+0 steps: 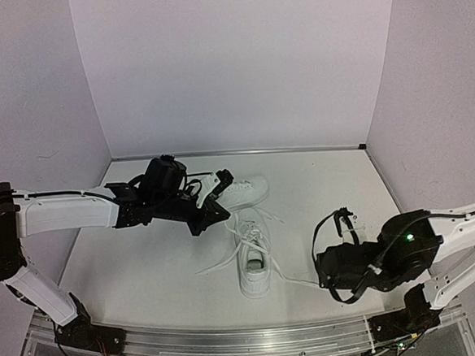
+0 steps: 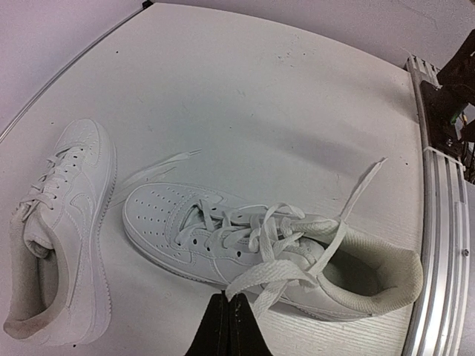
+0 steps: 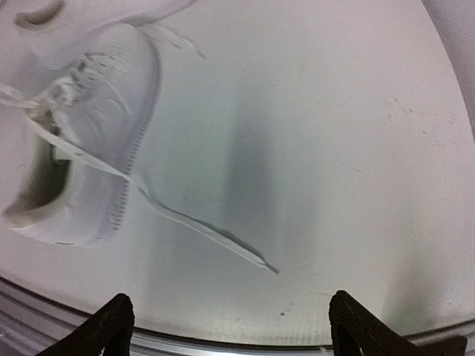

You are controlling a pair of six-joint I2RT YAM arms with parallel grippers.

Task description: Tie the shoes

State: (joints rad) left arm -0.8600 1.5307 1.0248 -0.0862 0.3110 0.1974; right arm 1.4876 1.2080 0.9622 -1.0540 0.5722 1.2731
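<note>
Two white sneakers lie on the white table. The near shoe (image 1: 254, 258) stands mid-table with its heel toward the arms and its laces loose; it also shows in the left wrist view (image 2: 167, 226) and the right wrist view (image 3: 93, 126). The far shoe (image 1: 245, 191) lies behind it, at the left in the left wrist view (image 2: 70, 215). My left gripper (image 1: 222, 213) is shut, its tips (image 2: 226, 308) pinching a flat white lace strand (image 2: 278, 273) of the near shoe. My right gripper (image 1: 324, 271) is open and empty (image 3: 231, 330), just short of a lace end (image 3: 215, 237) lying flat on the table.
A metal rail (image 1: 232, 340) runs along the table's near edge, also seen in the left wrist view (image 2: 438, 222). White walls close in the back and both sides. Another loose lace (image 1: 219, 265) trails left of the near shoe.
</note>
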